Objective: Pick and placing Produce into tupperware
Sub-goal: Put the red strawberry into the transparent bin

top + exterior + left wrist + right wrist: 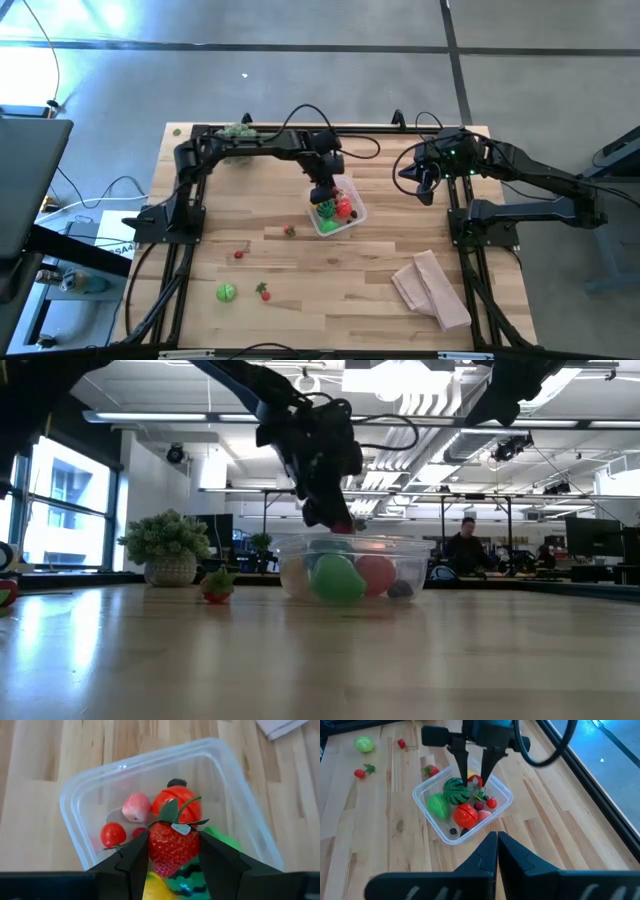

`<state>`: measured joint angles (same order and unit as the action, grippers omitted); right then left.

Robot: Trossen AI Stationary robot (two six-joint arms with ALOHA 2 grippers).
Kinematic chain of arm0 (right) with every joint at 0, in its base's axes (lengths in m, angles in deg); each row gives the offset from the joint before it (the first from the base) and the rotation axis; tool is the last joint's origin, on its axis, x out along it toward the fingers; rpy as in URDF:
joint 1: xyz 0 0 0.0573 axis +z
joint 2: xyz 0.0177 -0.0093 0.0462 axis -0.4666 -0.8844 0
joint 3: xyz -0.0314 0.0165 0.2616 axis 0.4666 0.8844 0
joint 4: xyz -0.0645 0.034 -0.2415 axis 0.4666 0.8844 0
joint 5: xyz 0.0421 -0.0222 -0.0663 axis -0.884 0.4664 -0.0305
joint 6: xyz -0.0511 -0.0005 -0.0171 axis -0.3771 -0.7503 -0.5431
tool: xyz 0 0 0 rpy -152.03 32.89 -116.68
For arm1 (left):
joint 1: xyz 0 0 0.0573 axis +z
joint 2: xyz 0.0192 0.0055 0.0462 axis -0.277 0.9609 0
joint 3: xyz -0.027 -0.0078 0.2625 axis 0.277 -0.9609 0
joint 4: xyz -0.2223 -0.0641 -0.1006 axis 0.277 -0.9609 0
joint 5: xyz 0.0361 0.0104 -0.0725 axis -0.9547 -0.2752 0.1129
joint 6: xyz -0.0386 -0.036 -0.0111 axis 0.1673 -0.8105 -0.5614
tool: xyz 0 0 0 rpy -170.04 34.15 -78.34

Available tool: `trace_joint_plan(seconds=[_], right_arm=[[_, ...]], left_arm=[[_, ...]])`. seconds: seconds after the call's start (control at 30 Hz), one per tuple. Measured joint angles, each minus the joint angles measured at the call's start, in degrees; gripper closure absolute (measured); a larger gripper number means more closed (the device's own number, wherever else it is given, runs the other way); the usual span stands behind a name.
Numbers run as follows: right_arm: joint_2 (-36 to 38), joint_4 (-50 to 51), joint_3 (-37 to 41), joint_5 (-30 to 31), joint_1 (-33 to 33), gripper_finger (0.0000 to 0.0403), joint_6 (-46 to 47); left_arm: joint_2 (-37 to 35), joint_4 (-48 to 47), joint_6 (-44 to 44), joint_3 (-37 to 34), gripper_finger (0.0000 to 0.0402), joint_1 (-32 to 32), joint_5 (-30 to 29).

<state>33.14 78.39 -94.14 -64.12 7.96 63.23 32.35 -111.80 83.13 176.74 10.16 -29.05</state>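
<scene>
Clear plastic, the tupperware (352, 221) sat near the table's centre and already held several pieces: a green ball, a red tomato, a leafy green piece and small berries. Four pieces lay outside it toward seven and eight o'clock, so the job looked a little over half done. Above the tub, the left gripper (172, 851) had its jaws part-closed on a strawberry (172, 846), long axis upright, leaves up. The right gripper (496, 851) waited at three o'clock, pinched closed and empty.

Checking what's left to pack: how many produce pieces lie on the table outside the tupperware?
4: a red one beside the tupperware, another red, a green ball, a leafy red one. None seems hidden.
</scene>
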Motion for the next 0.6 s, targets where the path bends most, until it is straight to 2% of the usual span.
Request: trace_joint_plan(seconds=[0.27,0.6], right_arm=[[0.0,0.01,-0.02,0.0,0.01,0.0399,0.0],[-0.01,0.01,-0.01,0.0,0.02,0.0399,0.0]], left_arm=[[1.19,0.06,2.04,0.02,0.0259,0.0,0.27],[1.16,-0.32,1.88,-0.39,0.0239,-0.07,0.9]])
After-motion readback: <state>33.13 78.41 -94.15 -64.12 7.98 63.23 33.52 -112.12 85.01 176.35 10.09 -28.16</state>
